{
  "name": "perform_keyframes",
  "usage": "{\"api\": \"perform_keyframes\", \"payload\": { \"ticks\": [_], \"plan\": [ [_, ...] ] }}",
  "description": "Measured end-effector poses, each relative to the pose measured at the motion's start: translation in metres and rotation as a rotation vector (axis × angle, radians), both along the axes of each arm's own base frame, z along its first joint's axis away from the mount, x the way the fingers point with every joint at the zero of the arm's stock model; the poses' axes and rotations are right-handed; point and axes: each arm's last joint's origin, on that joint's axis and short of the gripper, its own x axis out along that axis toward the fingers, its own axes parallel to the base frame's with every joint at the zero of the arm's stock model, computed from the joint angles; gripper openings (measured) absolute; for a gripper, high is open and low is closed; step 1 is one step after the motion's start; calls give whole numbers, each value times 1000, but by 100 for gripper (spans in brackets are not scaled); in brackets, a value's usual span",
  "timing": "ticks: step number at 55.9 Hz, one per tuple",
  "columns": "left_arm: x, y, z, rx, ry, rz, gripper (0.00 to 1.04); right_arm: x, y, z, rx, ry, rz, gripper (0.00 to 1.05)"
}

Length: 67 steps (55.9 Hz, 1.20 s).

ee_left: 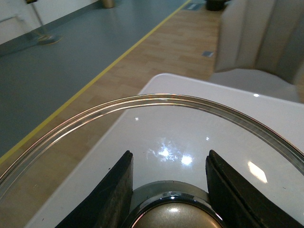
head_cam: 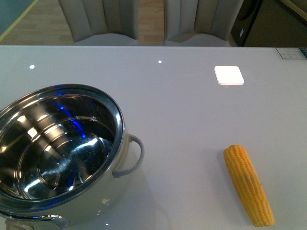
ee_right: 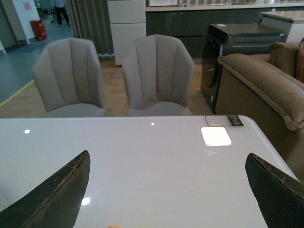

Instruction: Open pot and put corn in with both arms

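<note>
Left wrist view: left hand [ee_left: 169, 159] clamps lid knob [ee_left: 172, 213].

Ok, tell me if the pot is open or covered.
Open. Front view shows the pot empty inside, no lid on it; the left pincer holds the glass lid by its knob.

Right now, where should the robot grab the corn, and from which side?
Grip the corn around its middle, coming straight down with the open right tool. It lies flat on the table, long and tapered, so closing across its width probably holds steadier than an end.
</note>
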Motion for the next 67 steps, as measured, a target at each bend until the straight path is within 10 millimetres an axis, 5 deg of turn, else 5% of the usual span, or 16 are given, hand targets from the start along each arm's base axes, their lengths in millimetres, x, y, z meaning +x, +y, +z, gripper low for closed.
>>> {"api": "perform_keyframes", "payload": {
  "ticks": [7, 16, 25, 54, 60, 67],
  "plan": [
    [-14, 36, -27, -20, 39, 129, 41, 0, 0, 0, 0, 0, 0, 96],
    [-23, 51, -63, -59, 104, 196, 41, 0, 0, 0, 0, 0, 0, 96],
    [-14, 54, -96, -70, 128, 203, 41, 0, 0, 0, 0, 0, 0, 96],
    [-7, 47, -136, -130, 220, 156, 41, 0, 0, 0, 0, 0, 0, 96],
    [2, 48, -145, -132, 224, 142, 41, 0, 0, 0, 0, 0, 0, 96],
    [57, 59, -184, -132, 178, 86, 41, 0, 0, 0, 0, -2, 0, 96]
  ]
}}
